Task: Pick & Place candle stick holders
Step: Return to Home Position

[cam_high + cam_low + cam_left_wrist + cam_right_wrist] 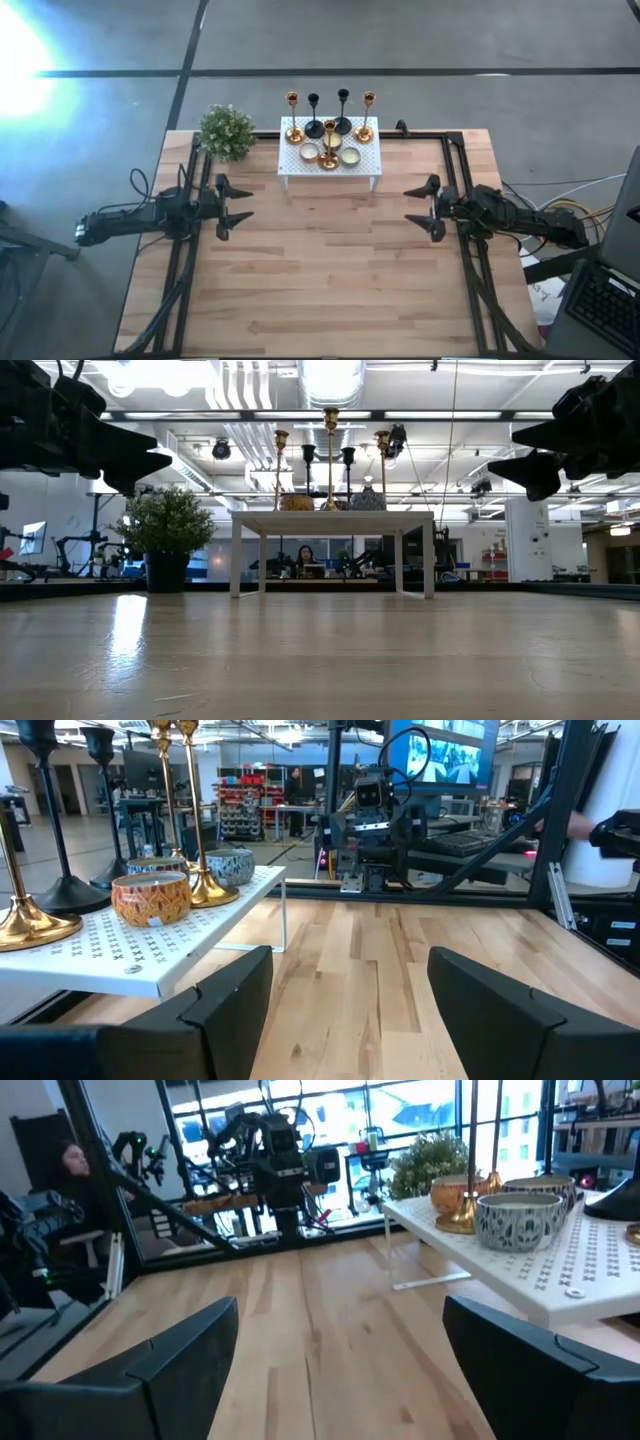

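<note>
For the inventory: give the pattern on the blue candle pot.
Blue candle pot: dark blue leaf-like marks on white; best in right wrist view.

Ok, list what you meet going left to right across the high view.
Potted plant → white perforated rack with the candle stick holders → right gripper, jaws open. The left gripper is just below the plant.

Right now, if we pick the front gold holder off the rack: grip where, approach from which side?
Take the front gold holder by its slim stem, above the candles flanking its base, jaws level. Come from the side facing the arms: it stands upright, and four more holders line the rack behind it.
</note>
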`<state>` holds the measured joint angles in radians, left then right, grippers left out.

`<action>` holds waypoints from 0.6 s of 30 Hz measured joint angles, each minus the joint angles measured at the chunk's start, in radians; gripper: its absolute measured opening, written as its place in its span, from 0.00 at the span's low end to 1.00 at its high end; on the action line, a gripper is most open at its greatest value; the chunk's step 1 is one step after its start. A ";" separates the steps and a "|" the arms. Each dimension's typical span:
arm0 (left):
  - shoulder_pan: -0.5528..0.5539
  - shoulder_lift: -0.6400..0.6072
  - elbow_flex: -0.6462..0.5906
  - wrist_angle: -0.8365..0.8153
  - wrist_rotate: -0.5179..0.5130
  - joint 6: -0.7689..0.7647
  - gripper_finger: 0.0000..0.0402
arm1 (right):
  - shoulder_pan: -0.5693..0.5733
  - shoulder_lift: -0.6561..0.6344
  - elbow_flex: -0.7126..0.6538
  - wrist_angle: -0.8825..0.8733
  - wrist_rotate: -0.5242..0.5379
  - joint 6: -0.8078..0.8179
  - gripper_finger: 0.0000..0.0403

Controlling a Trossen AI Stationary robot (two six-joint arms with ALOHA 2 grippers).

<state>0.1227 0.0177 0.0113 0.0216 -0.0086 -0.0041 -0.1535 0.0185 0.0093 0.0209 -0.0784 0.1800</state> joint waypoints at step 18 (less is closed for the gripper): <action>0.000 0.000 0.000 0.000 0.000 0.000 0.68 | 0.000 0.036 0.000 0.000 0.001 0.003 0.88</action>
<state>0.1230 0.0177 0.0113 0.0217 -0.0082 -0.0041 -0.1535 0.0547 0.0093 0.0212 -0.0772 0.1826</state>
